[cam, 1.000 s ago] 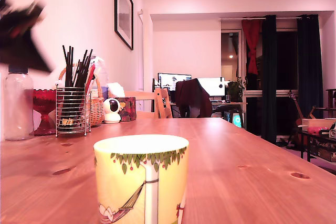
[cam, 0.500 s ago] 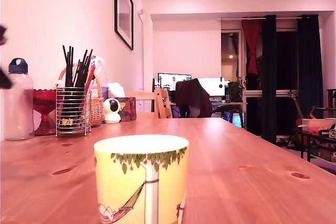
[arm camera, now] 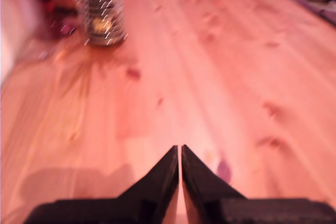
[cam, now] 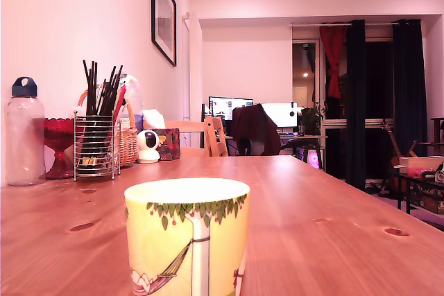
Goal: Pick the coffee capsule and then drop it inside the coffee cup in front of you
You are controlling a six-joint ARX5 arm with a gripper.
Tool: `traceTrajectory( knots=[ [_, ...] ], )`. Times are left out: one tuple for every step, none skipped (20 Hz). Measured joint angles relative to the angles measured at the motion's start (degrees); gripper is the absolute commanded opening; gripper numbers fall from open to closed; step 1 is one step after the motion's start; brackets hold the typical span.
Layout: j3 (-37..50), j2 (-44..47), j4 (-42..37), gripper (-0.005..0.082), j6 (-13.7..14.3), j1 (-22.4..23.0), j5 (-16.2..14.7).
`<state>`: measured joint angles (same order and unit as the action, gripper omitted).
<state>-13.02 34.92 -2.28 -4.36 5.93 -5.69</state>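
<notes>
Wood table (cam: 333,206) across the whole exterior view, knots and grain plain. Cup (cam: 187,237) landmark: pale yellow, leaf-and-berry band at rim, white trunk and hammock drawing, upright at the near edge, lower part cut off by the frame. Inside of cup not visible. No capsule seen in either view. Well behind cup, toward the exterior view's left, by the wall: clear bottle (cam: 24,136) with dark cap, red glass (cam: 59,145) just beside it, wire holder (cam: 96,145) with dark sticks, wicker basket (cam: 126,140) behind holder, small white camera (cam: 147,146) further back. Framed picture (cam: 164,13) on wall above those. Far behind cup: chairs, monitors, dark curtains.

Gripper (arm camera: 180,153) only in wrist view, blurred: black fingers (arm camera: 163,174) pressed tip to tip, closed, nothing between them, above bare table (arm camera: 210,66). Wire holder (arm camera: 100,6) beyond the tips, well apart. Cup not in wrist view.
</notes>
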Motion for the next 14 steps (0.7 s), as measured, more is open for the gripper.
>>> traceTrajectory(
  knots=[
    [0.5,-1.8,1.2,-0.0020,0.0,-0.4,0.2],
    [0.6,-3.6,2.2,-0.0020,0.0,-0.8,0.2],
    [0.7,-5.7,3.2,-0.0021,0.0,-1.2,0.3],
    [0.8,-7.9,4.4,-0.0021,0.0,-1.7,0.3],
    [0.8,-9.9,5.3,-0.0021,-0.3,-2.1,0.3],
    [0.9,-12.0,5.8,-0.0021,-0.9,-2.5,0.3],
    [1.0,-13.7,6.2,-0.0021,-1.3,-2.8,0.3],
    [1.0,-15.2,6.7,-0.0021,-1.4,-3.1,0.2],
    [1.0,-16.3,7.3,-0.0021,-1.5,-3.1,0.2],
    [1.1,-17.6,8.4,-0.0021,-1.8,-3.1,0.2],
    [1.2,-18.8,9.7,-0.0021,-2.4,-3.1,-0.1],
    [1.5,-20.4,10.7,-0.0021,-2.5,-3.1,-0.2],
    [1.7,-21.9,11.4,-0.0021,-2.6,-3.1,-0.6],
    [2.0,-23.3,11.7,-0.0021,-2.6,-3.1,-1.1]
  ],
)
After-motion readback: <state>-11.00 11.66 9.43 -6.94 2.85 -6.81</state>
